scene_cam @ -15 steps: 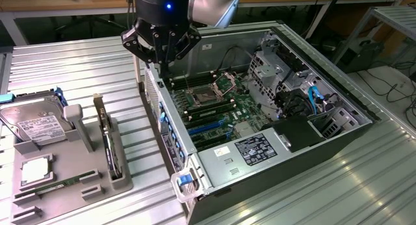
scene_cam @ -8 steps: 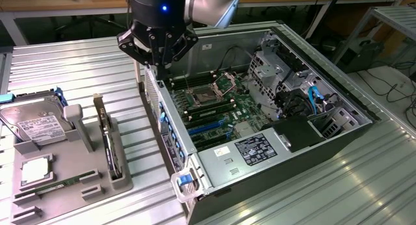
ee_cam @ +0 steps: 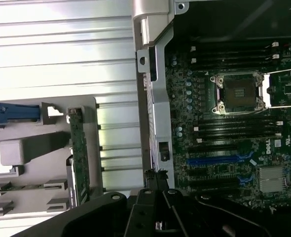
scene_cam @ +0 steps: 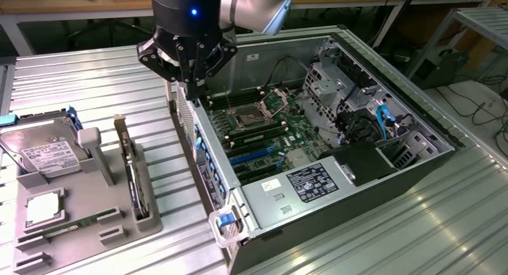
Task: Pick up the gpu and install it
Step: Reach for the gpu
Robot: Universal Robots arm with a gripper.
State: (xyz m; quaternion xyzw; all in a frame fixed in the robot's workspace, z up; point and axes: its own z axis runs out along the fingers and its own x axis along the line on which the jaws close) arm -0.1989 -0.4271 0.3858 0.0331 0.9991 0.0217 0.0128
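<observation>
End effector point(scene_cam: 190, 90): fingers together, gripping nothing, poised above computer case point(scene_cam: 262, 61) wall.
Gpu point(scene_cam: 131, 168): on edge in grey holder point(scene_cam: 80, 233), likely slotted upright for easy grasping.
Worktop point(scene_cam: 103, 84): carries holder beside case.

I'm seeing the ribbed metal counter point(scene_cam: 95, 84) carrying a grey parts holder point(scene_cam: 95, 191) and, beside it, an open computer case point(scene_cam: 357, 227), apparently lying on its side.

gpu point(scene_cam: 129, 168) upright in tray point(scene_cam: 80, 244); case point(scene_cam: 357, 215) at exterior view's right
</observation>
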